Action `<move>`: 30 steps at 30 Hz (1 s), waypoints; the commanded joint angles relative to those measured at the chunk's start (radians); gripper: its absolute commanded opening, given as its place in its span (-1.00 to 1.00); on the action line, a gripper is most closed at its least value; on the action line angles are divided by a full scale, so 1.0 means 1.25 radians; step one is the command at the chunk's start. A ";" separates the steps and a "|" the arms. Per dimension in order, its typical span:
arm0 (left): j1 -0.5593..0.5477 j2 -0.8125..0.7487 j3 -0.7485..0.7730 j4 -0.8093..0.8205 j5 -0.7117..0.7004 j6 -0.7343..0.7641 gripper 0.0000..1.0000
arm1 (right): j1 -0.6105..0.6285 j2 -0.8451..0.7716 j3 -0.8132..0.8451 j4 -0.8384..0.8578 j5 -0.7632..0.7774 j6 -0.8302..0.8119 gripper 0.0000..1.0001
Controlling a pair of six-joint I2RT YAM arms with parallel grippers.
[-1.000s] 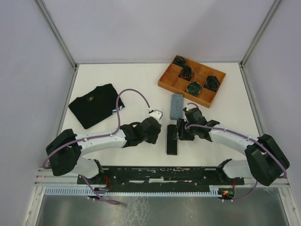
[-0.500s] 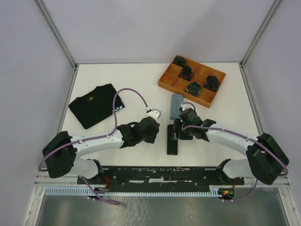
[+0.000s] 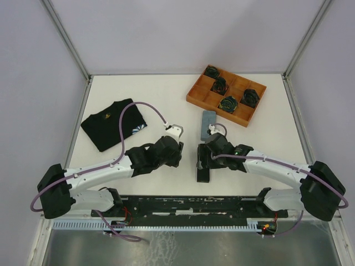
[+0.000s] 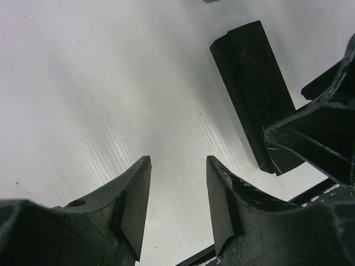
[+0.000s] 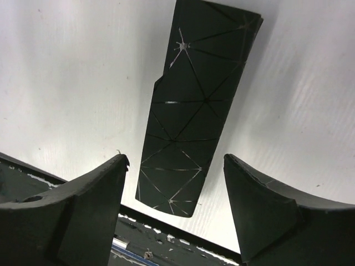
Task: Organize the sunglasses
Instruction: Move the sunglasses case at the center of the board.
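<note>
**Nothing grasped on either side**

The right tool (image 5: 175, 160) hangs released, its jaws spread wide over the near end of the oblong black faceted case (image 5: 199, 94) on the white table (image 3: 155, 94). The left tool (image 4: 177, 166), also released, hovers just left of it. Where the sunglasses lie cannot be told.

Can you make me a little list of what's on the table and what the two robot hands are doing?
Black case: lying flat between the two arms
Grey-blue case: just behind it
Orange tray: back right, dark round things in four compartments
Black shirt: folded, on the left
Left gripper: open, empty, over the table
Right gripper: open, above the black case's near end, not gripping it
Sunglasses: none in view
</note>
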 commanded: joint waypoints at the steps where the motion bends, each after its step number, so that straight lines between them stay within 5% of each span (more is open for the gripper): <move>1: -0.001 -0.035 -0.004 -0.003 -0.024 -0.019 0.05 | 0.038 0.038 0.034 0.006 0.069 0.049 0.60; 14: 0.001 -0.063 -0.020 -0.017 -0.021 -0.021 0.05 | 0.161 0.220 0.172 -0.153 0.254 0.063 0.53; 30: 0.001 -0.170 0.005 -0.104 -0.058 -0.025 0.09 | 0.169 0.269 0.223 -0.151 0.232 0.033 0.28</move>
